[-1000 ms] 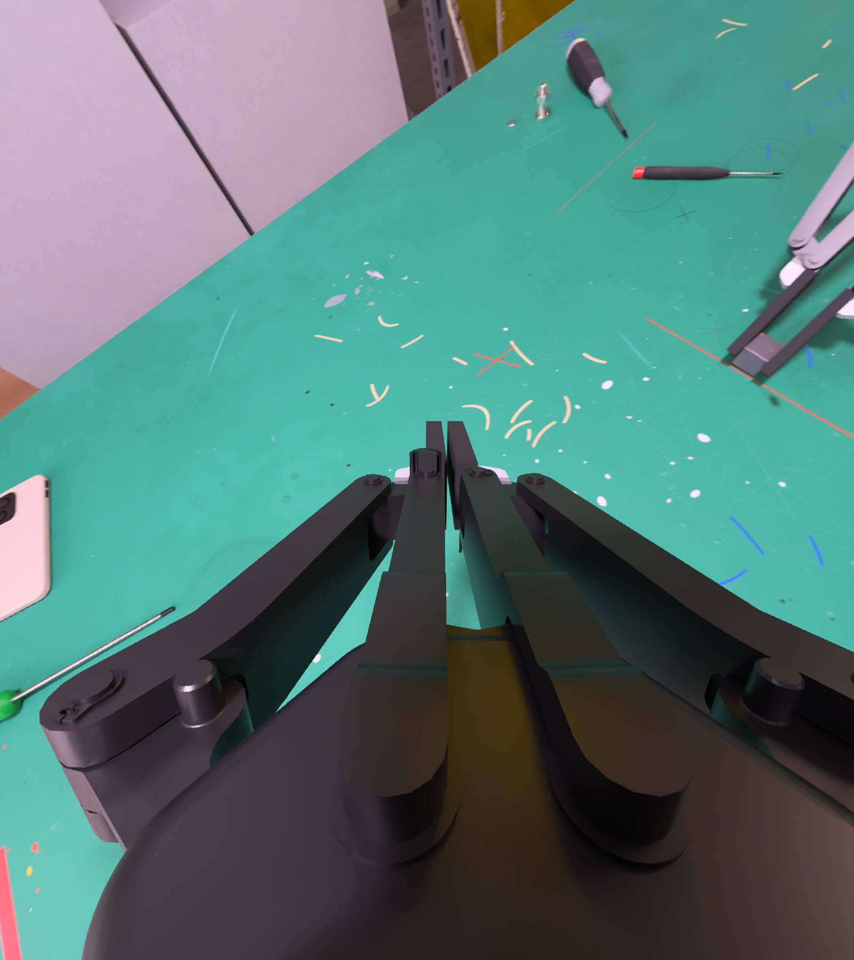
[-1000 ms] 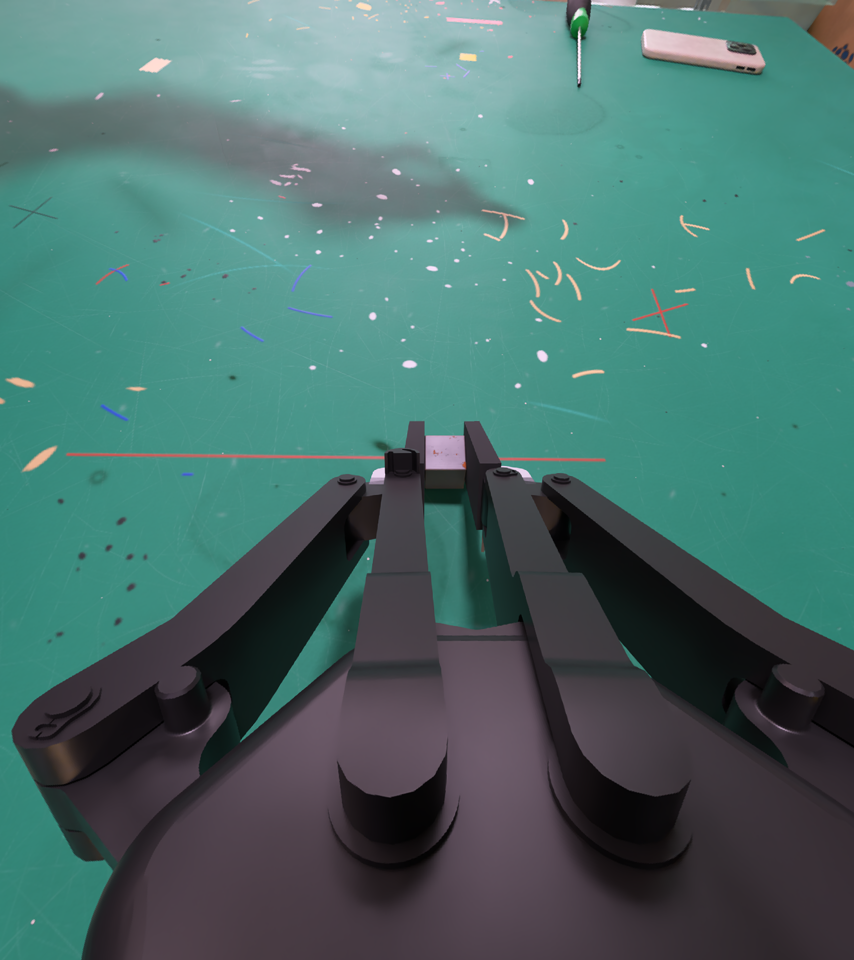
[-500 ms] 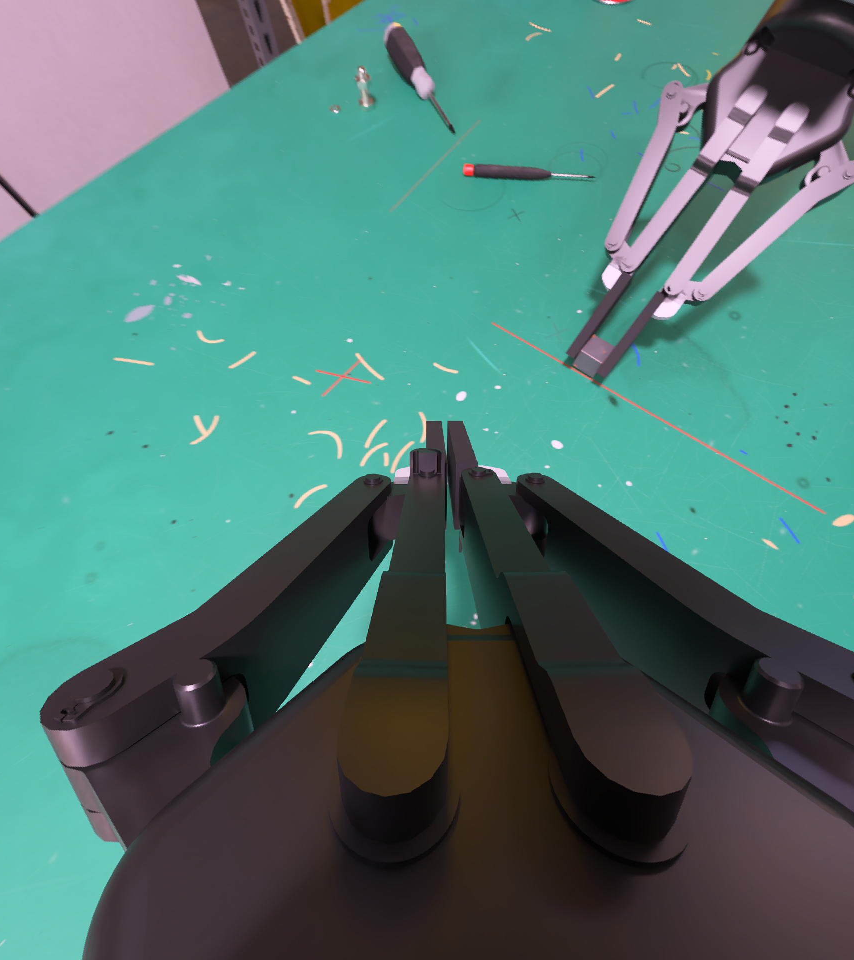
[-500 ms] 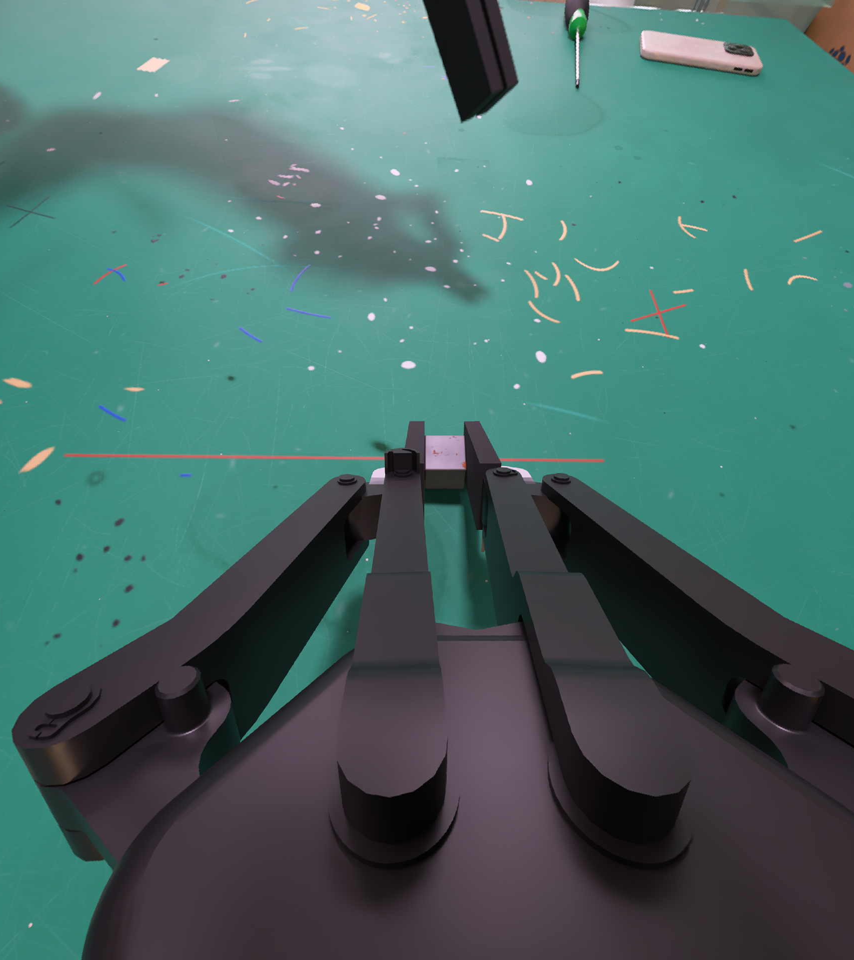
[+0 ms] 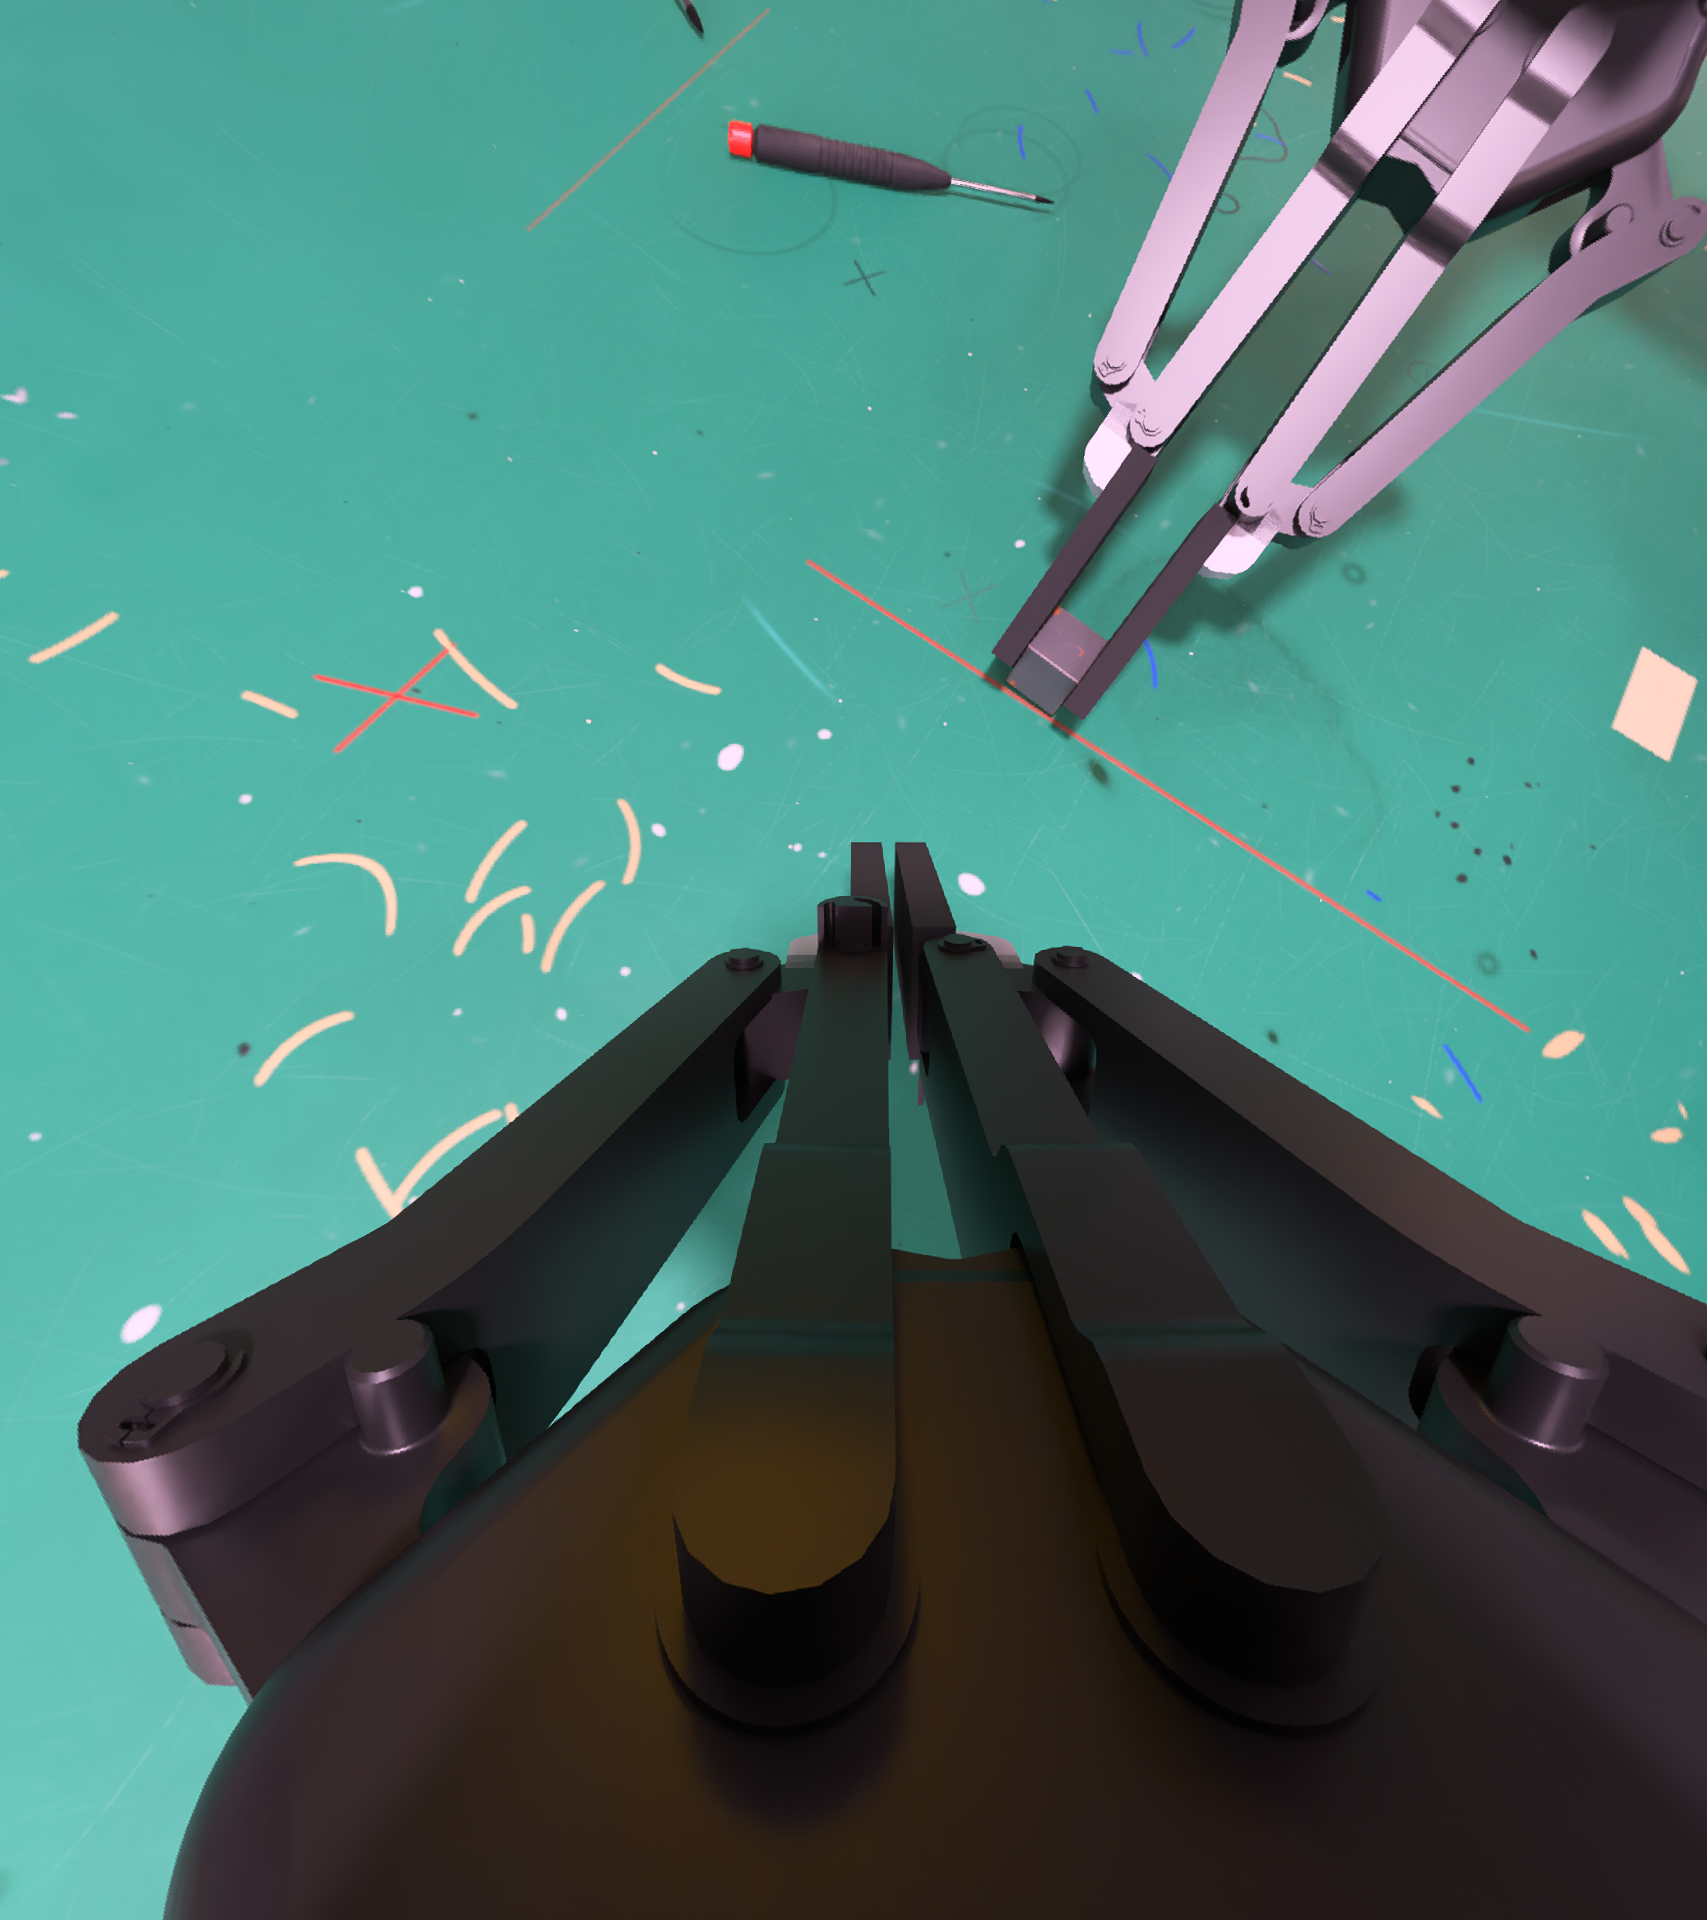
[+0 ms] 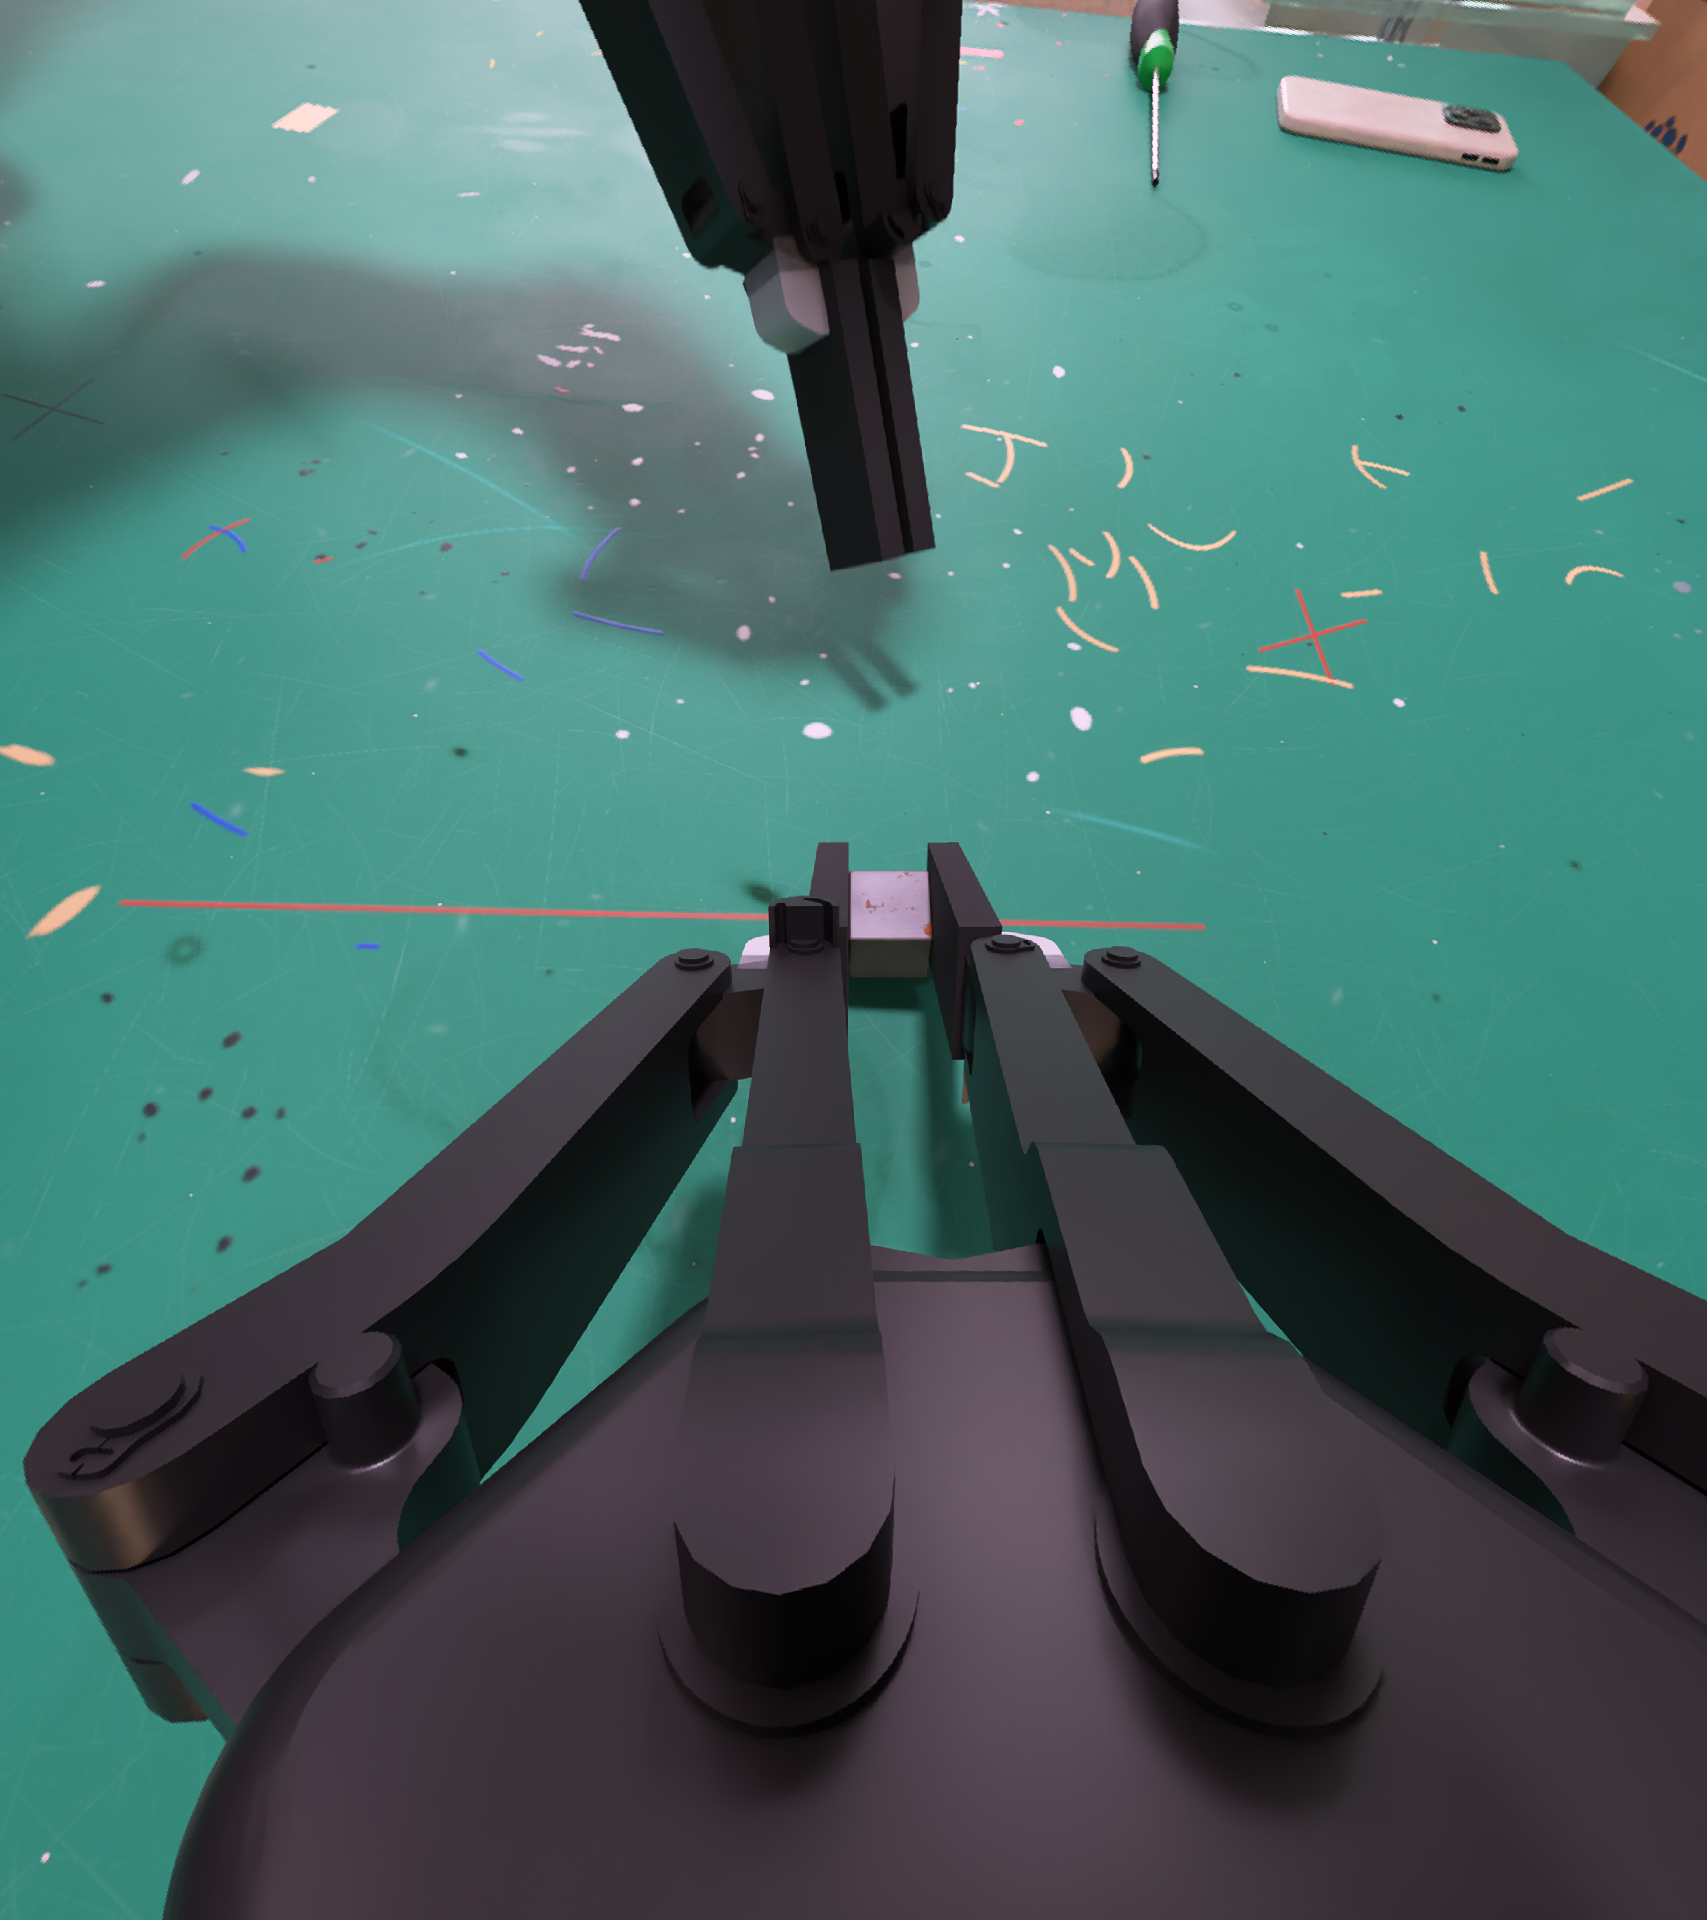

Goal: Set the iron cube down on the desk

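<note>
The iron cube (image 6: 888, 916) is small, grey and rust-flecked. My right gripper (image 6: 888, 868) is shut on it, low over the green desk (image 6: 1348, 935) at a thin red line. In the left wrist view the cube (image 5: 1055, 665) sits between the right gripper's fingertips (image 5: 1036, 688), at or just above the desk surface. My left gripper (image 5: 888, 868) is shut and empty, hovering above the desk a short way from the cube. It also shows in the right wrist view (image 6: 880, 551), pointing down beyond the cube.
A small black screwdriver with a red cap (image 5: 870, 166) lies far from the cube. A green-handled screwdriver (image 6: 1153, 83) and a pale phone (image 6: 1394, 120) lie at the desk's far side. A tan paper scrap (image 5: 1652, 702) lies near the right gripper.
My left gripper has swung and moved toward the right gripper, now much closer to the cube. The right gripper has stayed put, still holding the cube.
</note>
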`<state>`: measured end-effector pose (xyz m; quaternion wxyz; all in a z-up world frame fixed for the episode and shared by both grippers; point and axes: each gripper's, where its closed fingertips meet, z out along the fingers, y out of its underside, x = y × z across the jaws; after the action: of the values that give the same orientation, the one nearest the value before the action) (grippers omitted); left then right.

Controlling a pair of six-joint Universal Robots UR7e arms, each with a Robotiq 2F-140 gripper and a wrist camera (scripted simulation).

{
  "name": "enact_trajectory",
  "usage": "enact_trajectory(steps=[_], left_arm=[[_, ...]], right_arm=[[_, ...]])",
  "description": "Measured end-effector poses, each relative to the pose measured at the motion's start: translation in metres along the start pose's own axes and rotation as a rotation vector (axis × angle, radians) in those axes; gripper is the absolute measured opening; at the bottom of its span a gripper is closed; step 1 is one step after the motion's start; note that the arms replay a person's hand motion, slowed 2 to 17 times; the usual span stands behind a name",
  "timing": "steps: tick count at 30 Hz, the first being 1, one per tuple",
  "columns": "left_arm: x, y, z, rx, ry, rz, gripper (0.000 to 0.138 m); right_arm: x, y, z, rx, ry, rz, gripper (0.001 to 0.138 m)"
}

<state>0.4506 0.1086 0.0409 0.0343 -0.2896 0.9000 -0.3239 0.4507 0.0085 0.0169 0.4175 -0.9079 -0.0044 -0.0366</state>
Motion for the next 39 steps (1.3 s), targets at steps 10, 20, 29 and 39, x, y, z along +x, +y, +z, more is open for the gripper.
enact_trajectory(steps=[10,20,29,39], left_arm=[[0.008,-0.003,0.024,0.005,0.023,-0.039,0.004],[0.007,-0.008,0.037,0.023,-0.005,-0.031,0.004],[0.003,-0.010,0.041,0.027,-0.045,-0.010,0.004],[0.001,-0.011,0.039,0.011,-0.066,0.017,0.007]], right_arm=[[0.000,0.000,0.000,0.001,0.006,-0.007,0.020],[0.000,-0.001,0.000,0.002,0.016,-0.019,0.020],[0.000,-0.001,0.000,0.003,0.022,-0.026,0.020],[0.000,-0.001,0.000,0.003,0.022,-0.027,0.020]])
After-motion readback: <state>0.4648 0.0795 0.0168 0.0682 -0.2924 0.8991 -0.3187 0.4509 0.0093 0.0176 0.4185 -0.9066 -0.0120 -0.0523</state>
